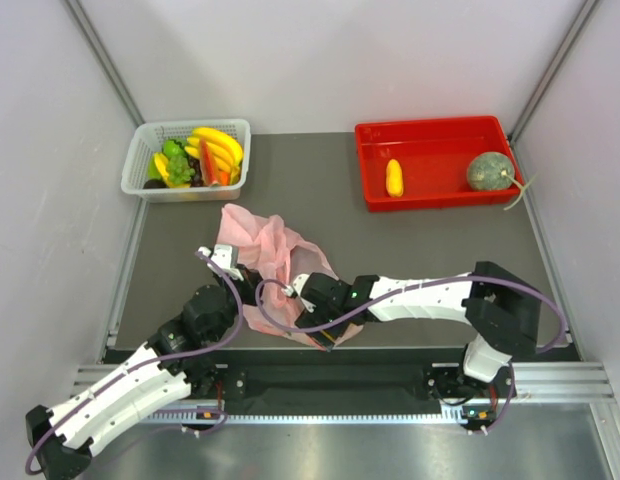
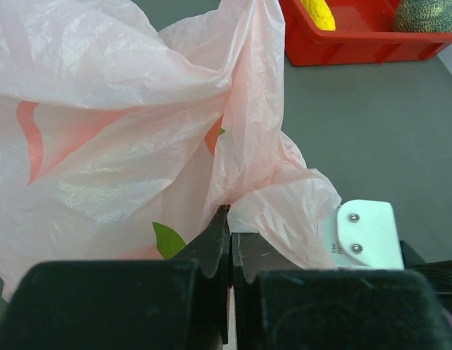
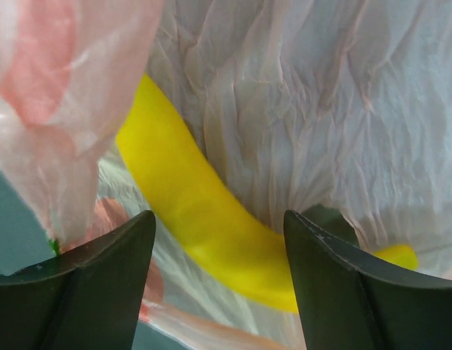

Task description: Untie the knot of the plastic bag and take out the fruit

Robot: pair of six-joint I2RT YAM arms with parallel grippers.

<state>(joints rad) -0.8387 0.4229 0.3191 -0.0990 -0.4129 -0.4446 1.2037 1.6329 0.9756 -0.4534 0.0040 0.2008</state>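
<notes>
While the left gripper (image 2: pixel 230 244) showed at lower centre of its wrist view, jaws pinched tight on a fold of the plastic bag (image 1: pixel 260 250), the bag lay crumpled mid-frame in the top view. The right gripper (image 3: pixel 219 226) was in among the film, jaws wide, straddling a yellow banana (image 3: pixel 182 197); contact unclear from that angle. A melon (image 1: pixel 487 171) and a small yellow fruit (image 1: pixel 394 177) lay in the red tray (image 1: pixel 430 135), upper right. A white basket (image 1: pixel 140 150) of other fruit stood upper left.

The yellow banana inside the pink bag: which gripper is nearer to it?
Right. The right gripper is open, with the banana just ahead between its fingers. The left gripper pinches the bag with no banana beside it.
</notes>
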